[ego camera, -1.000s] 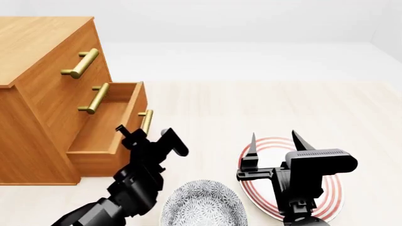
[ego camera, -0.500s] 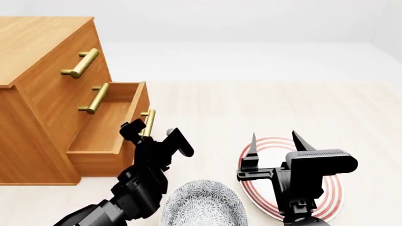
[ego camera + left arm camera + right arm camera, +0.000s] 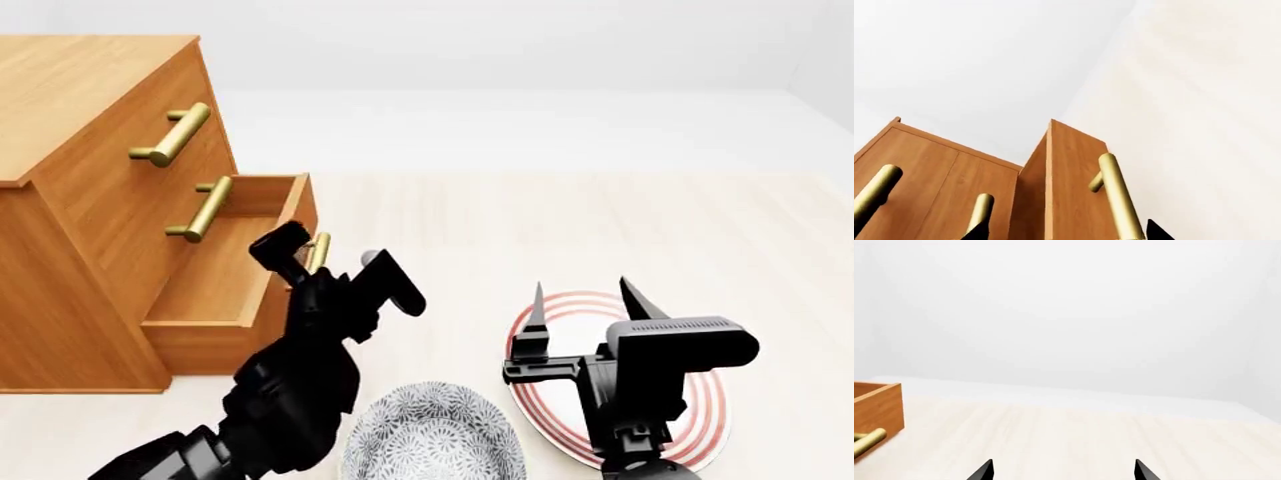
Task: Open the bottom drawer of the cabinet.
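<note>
The bottom drawer of the cabinet, far left, stands pulled out. The left claw gapes around its handle, gripping nothing; the right claw idles open.

Bright, even, diffuse light with only soft shadows; every view but the left wrist's is sharp and free of blur, and pale surfaces look nearly washed out.

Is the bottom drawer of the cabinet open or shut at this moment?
Open. The bottom drawer sticks out from the cabinet, and its bare inside shows from above. The two upper drawers sit flush.
</note>
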